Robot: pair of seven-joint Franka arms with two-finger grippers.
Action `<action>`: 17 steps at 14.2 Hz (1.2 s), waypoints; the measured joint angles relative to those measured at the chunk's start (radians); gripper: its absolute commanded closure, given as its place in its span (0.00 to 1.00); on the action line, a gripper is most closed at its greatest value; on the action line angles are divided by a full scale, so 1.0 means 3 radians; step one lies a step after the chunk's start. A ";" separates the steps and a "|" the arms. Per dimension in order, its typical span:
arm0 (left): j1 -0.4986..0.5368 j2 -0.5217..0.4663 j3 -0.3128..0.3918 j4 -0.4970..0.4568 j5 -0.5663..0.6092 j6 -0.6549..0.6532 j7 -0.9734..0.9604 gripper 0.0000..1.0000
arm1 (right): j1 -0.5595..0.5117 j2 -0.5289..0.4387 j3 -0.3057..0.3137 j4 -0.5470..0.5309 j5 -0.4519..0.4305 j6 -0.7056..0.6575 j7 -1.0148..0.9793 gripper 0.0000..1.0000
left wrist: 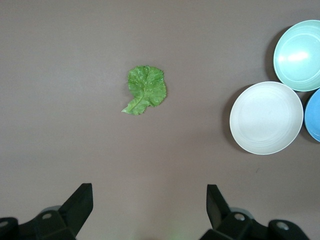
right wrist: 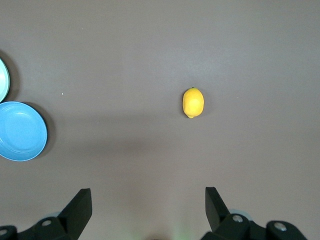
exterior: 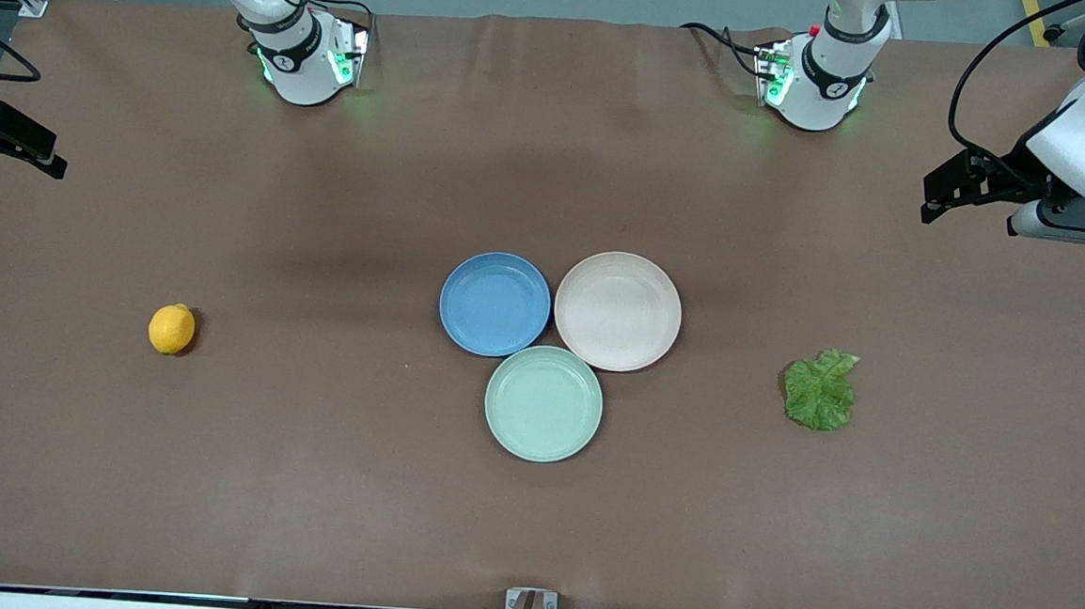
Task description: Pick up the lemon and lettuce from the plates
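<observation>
The lemon (exterior: 171, 329) lies on the bare table toward the right arm's end; it also shows in the right wrist view (right wrist: 193, 102). The lettuce (exterior: 819, 390) lies flat on the bare table toward the left arm's end; it also shows in the left wrist view (left wrist: 145, 89). The blue plate (exterior: 495, 303) and the beige-pink plate (exterior: 617, 310) sit empty, side by side, mid-table. My left gripper (exterior: 945, 193) (left wrist: 148, 192) is open and empty, high over the table's left-arm end. My right gripper (exterior: 39, 149) (right wrist: 148, 195) is open and empty, over the right-arm end.
A mint-green plate (exterior: 544, 403) sits empty, touching the two other plates and nearer the front camera. A small metal bracket (exterior: 530, 605) stands at the table's near edge. The arm bases (exterior: 308, 55) (exterior: 815, 81) stand along the back edge.
</observation>
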 measured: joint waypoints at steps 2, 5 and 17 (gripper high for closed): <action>0.0000 0.0000 0.0000 0.0000 0.0000 -0.0002 0.0000 0.00 | 0.0000 0.0000 0.0003 0.0000 0.0000 0.0000 0.0000 0.00; 0.0012 0.0000 0.0003 0.0000 0.0001 -0.0053 -0.0004 0.00 | -0.0001 0.0000 0.0003 0.0001 0.0000 0.0000 0.0000 0.00; 0.0027 -0.0002 -0.0024 0.0025 0.0131 -0.0071 -0.0110 0.00 | -0.0002 0.0000 0.0003 0.0001 0.0000 0.0000 0.0000 0.00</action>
